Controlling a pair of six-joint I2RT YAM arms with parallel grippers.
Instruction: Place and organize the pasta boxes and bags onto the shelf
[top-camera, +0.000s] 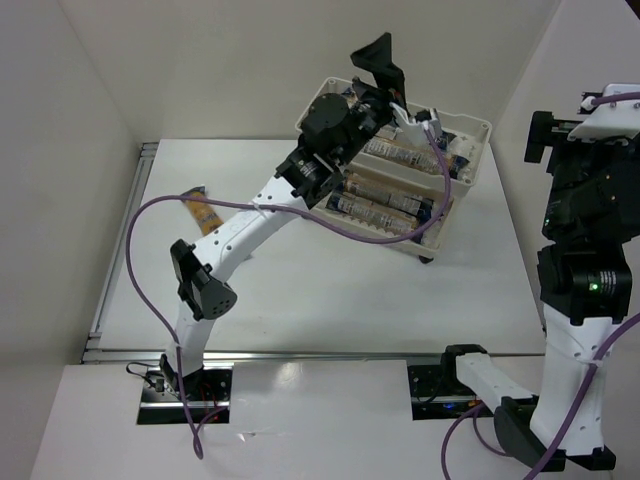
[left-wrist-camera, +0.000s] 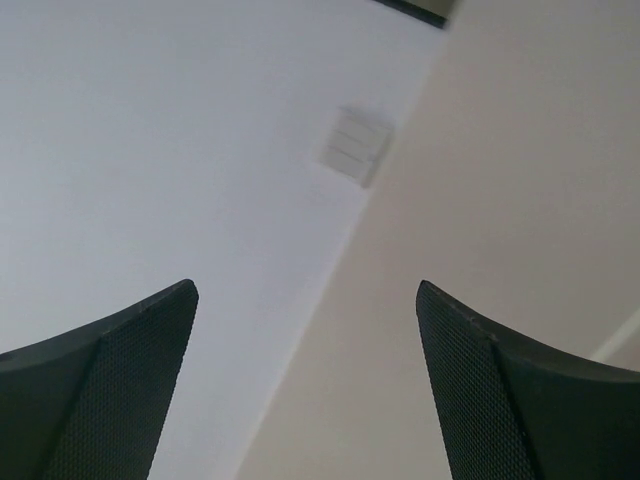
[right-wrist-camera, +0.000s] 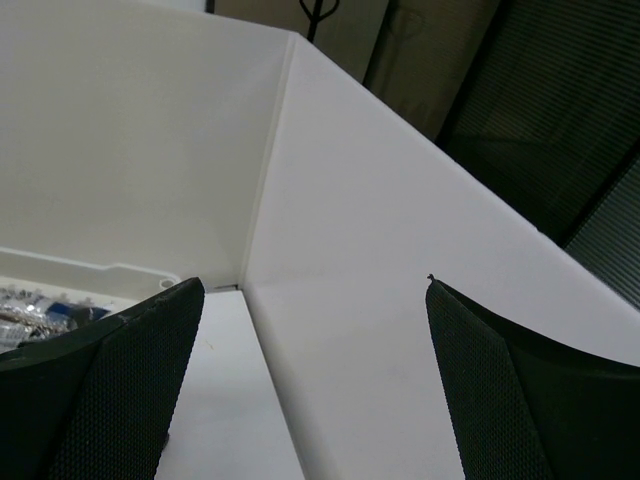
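From above, the shelf (top-camera: 478, 150) stands on the bench (top-camera: 330, 290) toward its far right corner. At least three pasta packets (top-camera: 385, 210) lie lengthwise in it, side by side; which tier each is on cannot be told. A loose packet (top-camera: 200, 212) lies flat on the bench near the left edge, well apart from the shelf and partly hidden by the left arm (top-camera: 245, 235). That arm reaches from the near left corner across to the shelf, and the left gripper (top-camera: 378, 58) is lifted above the shelf's far rim, pointing up. The right arm (top-camera: 580, 250) stands raised at the right edge.

In the left wrist view, the left gripper (left-wrist-camera: 305, 290) is spread wide with nothing between its fingers, aimed at bare walls and a pale wall plate (left-wrist-camera: 352, 147).

In the right wrist view, the right gripper (right-wrist-camera: 315, 283) is also spread wide and holds nothing. The shelf's rim (right-wrist-camera: 80, 268) shows at lower left, with a glimpse of packets inside.
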